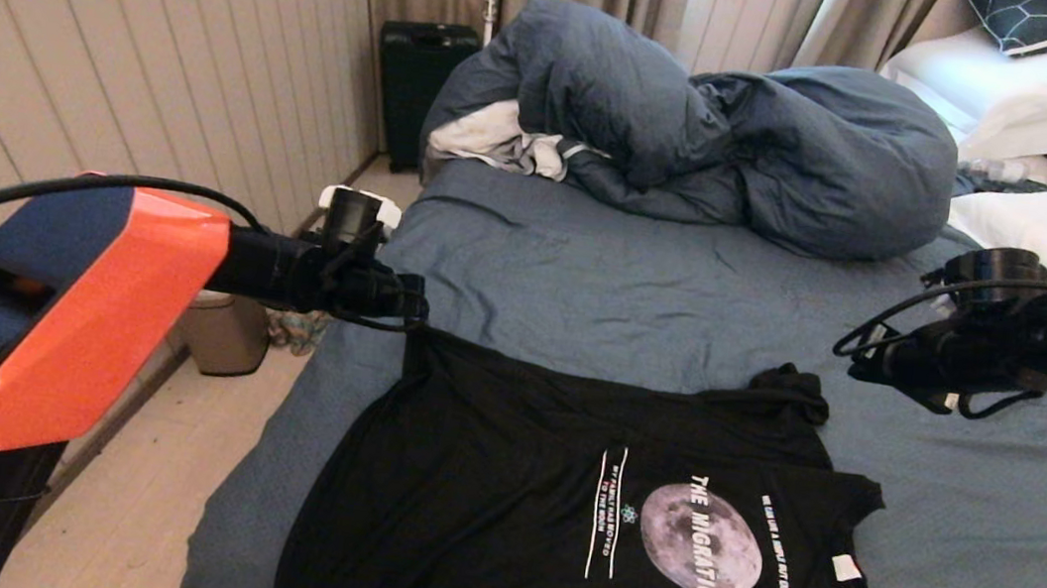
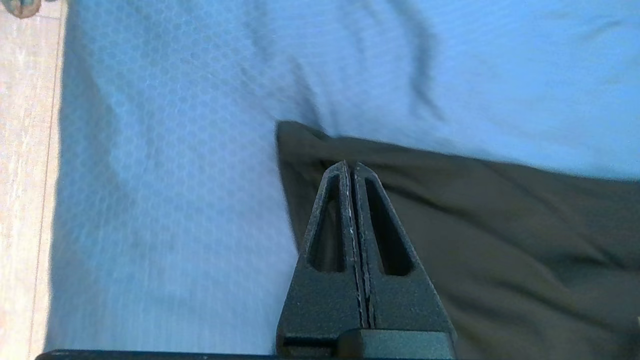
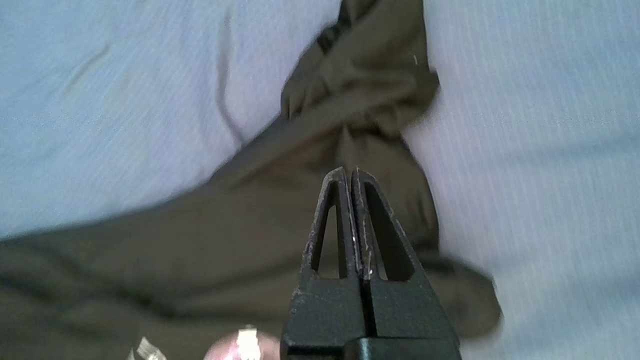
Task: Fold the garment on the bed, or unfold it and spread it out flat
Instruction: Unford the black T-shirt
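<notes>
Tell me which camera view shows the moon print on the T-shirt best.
The head view: the moon print shows whole on the garment, lettering around it. The right wrist view catches only a sliver of it at the edge, behind the shut right gripper. The left wrist view shows plain black cloth, no print.

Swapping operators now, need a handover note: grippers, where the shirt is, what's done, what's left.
Left gripper: shut, empty, above the T-shirt's far left corner.
Right gripper: shut, empty, above the bunched far right corner.
T-shirt: on the bed, print up, mostly spread. Far edge runs roughly straight between the grippers; right corner crumpled into a knot. The near part runs out of view.
Duvet heaped further back, clear of the shirt.
Done: body largely flat.
Left: smooth the bunched right corner, then check the near edge.
</notes>
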Controlling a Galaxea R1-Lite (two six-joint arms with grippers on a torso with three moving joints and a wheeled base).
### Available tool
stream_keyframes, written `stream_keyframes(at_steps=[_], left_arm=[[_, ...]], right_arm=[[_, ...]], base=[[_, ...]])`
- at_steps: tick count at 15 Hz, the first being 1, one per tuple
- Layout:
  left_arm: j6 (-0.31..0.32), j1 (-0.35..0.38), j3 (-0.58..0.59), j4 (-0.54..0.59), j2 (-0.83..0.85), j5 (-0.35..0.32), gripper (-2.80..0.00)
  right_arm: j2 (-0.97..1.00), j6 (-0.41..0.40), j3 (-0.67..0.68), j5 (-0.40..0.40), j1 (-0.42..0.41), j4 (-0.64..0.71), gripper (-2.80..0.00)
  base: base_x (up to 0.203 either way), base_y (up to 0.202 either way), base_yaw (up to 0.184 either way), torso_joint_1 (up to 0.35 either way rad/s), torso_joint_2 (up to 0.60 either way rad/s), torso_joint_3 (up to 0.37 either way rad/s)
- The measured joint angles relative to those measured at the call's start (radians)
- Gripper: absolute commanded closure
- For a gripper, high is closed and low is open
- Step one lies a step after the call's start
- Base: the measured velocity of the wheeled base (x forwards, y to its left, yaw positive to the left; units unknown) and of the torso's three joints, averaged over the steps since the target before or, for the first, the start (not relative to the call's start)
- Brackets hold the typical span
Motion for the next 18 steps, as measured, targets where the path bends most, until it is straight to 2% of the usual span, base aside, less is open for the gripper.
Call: stream_keyframes(at_steps=[3, 4, 12, 18], left_arm=[[-0.004, 0.0, -0.026, 0.0, 0.061, 0.003, 0.0], [-0.006, 0.0, -0.028, 0.0, 0.072, 0.003, 0.0], [-0.007, 0.015, -0.048, 0.0, 0.11, -0.001, 0.0], [-0.01, 0.017, -0.052, 0.0, 0.119, -0.001, 0.0]], right_arm=[[0.101, -0.012, -0.098, -0.12, 0.02, -0.017, 0.0], [0.129, -0.012, -0.13, -0.141, 0.021, -0.022, -2.8], [0.349, -0.016, -0.353, -0.234, 0.024, -0.044, -2.8], [0.453, -0.064, -0.37, -0.356, 0.032, -0.131, -2.8]], base=[[0.0, 0.0, 0.0, 0.0, 0.0, 0.0], [0.0, 0.0, 0.0, 0.0, 0.0, 0.0], [0.0, 0.0, 0.0, 0.0, 0.0, 0.0], [0.0, 0.0, 0.0, 0.0, 0.0, 0.0]])
